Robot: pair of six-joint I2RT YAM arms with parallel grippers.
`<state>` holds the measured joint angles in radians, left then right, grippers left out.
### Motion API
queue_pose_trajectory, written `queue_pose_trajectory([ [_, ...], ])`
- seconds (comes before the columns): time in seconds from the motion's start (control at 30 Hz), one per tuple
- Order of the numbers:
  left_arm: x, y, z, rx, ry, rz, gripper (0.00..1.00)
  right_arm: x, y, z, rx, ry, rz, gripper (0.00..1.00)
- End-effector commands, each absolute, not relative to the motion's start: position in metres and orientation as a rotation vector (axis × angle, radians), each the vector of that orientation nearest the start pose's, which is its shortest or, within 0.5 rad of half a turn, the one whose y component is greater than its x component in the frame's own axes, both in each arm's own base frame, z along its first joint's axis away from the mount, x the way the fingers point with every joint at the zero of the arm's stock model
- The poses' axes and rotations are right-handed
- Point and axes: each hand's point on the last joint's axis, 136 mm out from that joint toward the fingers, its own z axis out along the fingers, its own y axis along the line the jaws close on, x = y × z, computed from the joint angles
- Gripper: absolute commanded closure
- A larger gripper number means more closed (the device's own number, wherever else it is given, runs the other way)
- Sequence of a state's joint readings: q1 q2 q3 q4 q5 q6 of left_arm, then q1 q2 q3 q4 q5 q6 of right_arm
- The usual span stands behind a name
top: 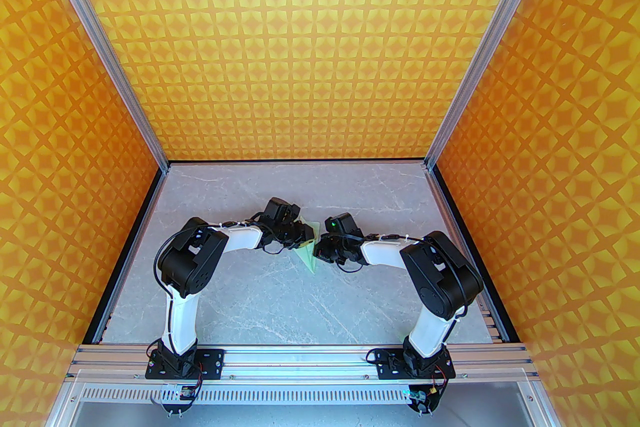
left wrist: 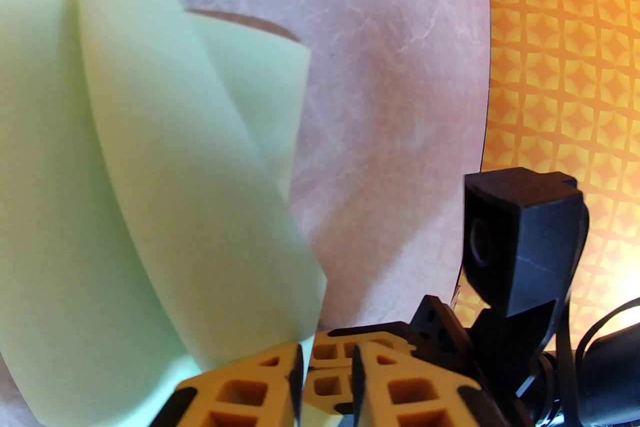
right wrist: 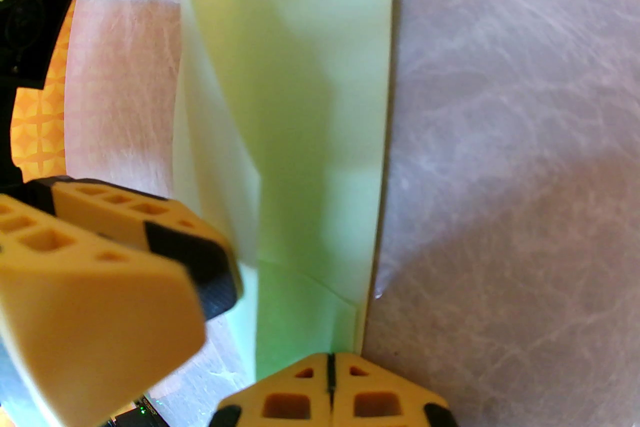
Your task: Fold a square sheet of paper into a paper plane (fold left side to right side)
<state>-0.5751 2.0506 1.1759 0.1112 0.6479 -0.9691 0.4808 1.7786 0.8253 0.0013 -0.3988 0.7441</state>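
The right gripper (right wrist: 330, 382) is pinched tight on one end of the sheet of paper (right wrist: 310, 114); the left gripper (left wrist: 326, 357) stands narrow with paper between its fingers, though I cannot tell whether it clamps; both meet at the middle of the table (top: 280, 305), the sheet there between them; from above, the wrists cover most of it; close up, its lifted flaps blur; one sheet, two grippers.
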Motion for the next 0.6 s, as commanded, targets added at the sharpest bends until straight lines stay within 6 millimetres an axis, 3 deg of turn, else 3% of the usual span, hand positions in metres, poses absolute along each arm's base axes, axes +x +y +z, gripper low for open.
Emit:
queue_pose_trajectory([
  [0.0,0.358,-0.358,0.045,-0.154,2.667,-1.439,0.75,0.324,0.232,0.02,0.206,2.696,0.885,0.94],
  [0.33,0.359,-0.358,0.044,-0.161,2.665,-1.442,0.76,0.336,0.232,0.047,0.269,2.567,1.013,0.91],
  [0.57,0.359,-0.358,0.042,-0.168,2.666,-1.444,0.81,0.342,0.241,0.046,0.342,2.502,1.176,0.85],
])
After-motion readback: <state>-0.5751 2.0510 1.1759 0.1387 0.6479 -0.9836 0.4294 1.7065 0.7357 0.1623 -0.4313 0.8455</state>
